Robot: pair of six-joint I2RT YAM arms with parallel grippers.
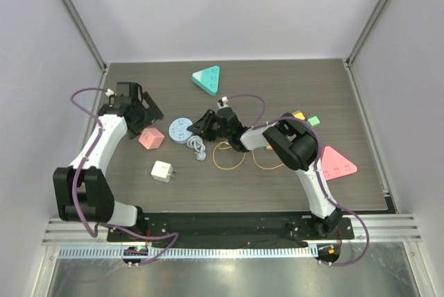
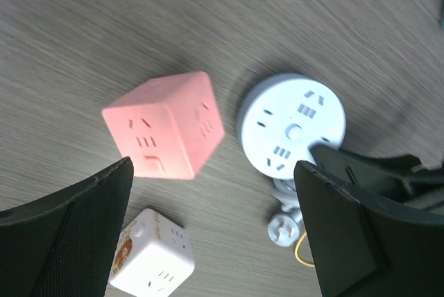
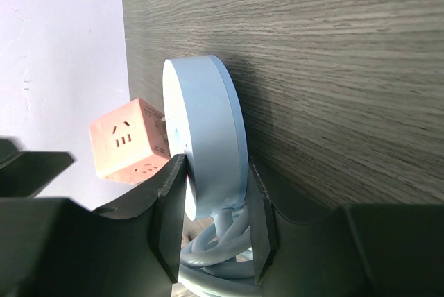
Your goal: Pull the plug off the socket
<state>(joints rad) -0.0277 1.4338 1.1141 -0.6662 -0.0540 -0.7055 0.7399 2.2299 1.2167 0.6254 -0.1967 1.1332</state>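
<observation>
The plug is a pink cube lying on the wooden table, just left of the round pale-blue socket and apart from it. My left gripper hovers above the cube, open wide, with nothing between its fingers. My right gripper is shut on the rim of the socket, near where its coiled grey cord leaves. In the right wrist view the pink cube shows beyond the disc, with its metal prongs bare.
A white cube adapter lies in front of the pink one. The cord's own plug and a yellow cable loop lie by the socket. A green triangular strip sits at the back, a pink one at right.
</observation>
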